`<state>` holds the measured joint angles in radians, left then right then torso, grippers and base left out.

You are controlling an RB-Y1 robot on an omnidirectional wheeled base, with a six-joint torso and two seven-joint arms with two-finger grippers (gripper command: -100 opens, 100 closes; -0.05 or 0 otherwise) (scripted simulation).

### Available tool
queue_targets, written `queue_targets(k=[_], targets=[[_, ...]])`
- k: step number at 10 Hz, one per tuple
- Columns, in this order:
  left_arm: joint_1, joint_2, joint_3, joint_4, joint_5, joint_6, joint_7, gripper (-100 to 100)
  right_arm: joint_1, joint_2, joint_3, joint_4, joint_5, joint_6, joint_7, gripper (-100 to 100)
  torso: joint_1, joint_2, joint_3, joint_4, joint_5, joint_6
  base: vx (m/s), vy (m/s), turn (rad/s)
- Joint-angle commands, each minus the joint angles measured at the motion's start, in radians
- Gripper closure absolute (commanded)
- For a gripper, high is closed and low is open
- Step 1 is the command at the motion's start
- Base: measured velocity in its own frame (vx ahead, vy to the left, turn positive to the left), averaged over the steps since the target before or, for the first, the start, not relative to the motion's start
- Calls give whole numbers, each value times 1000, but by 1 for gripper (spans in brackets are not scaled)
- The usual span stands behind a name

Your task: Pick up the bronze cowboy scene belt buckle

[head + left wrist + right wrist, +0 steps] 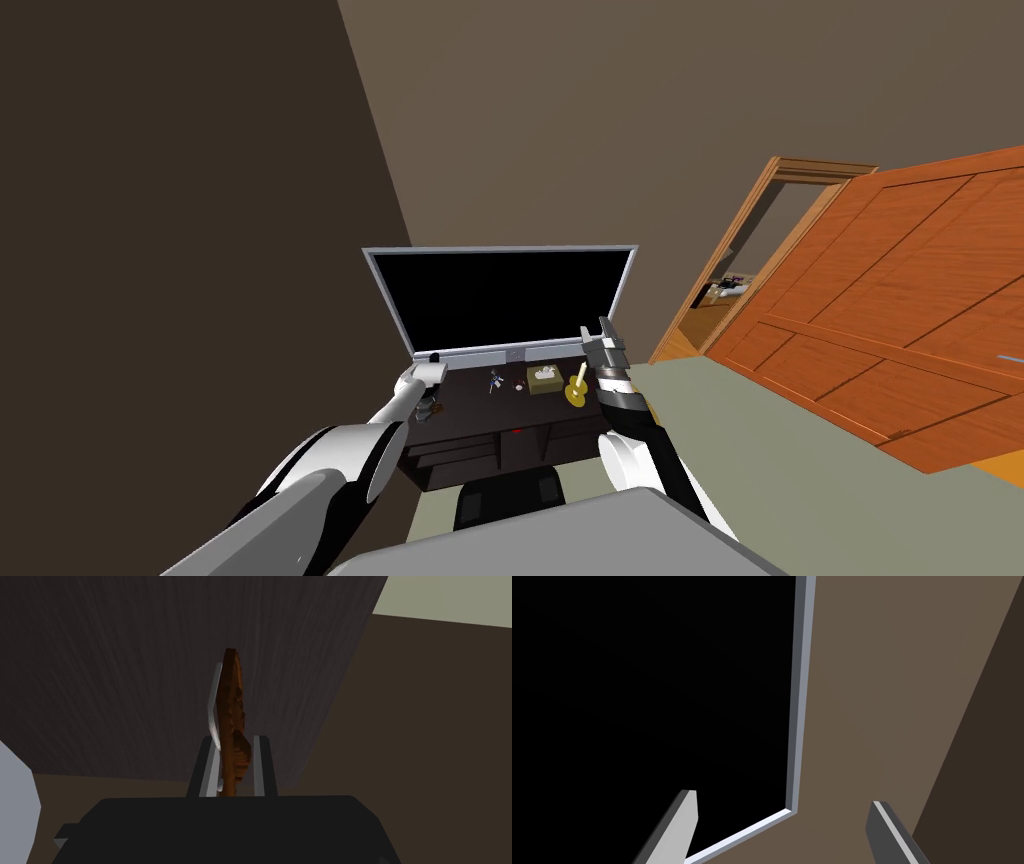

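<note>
Thin grey blades of my left gripper (231, 726) are pinching the belt buckle (235, 701), a slim reddish-brown plate with embossed relief, showing edge-on over the dark, wood-grained stand (125, 676). I am holding my right gripper (782, 826) spread wide beside the grey-framed black screen (637, 676); brown walls (600, 120) and a panelled orange door (880, 300) are lying beyond.
</note>
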<state>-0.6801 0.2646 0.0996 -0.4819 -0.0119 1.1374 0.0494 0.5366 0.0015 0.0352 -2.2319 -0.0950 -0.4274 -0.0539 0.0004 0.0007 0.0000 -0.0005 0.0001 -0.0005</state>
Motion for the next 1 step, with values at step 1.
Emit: queue_targets(k=[1], targets=[[0, 0, 0, 0, 0, 0, 0, 0, 0, 0, 0, 0, 0, 0, 0, 0, 0, 0, 0, 0, 0, 0, 0, 0, 0]])
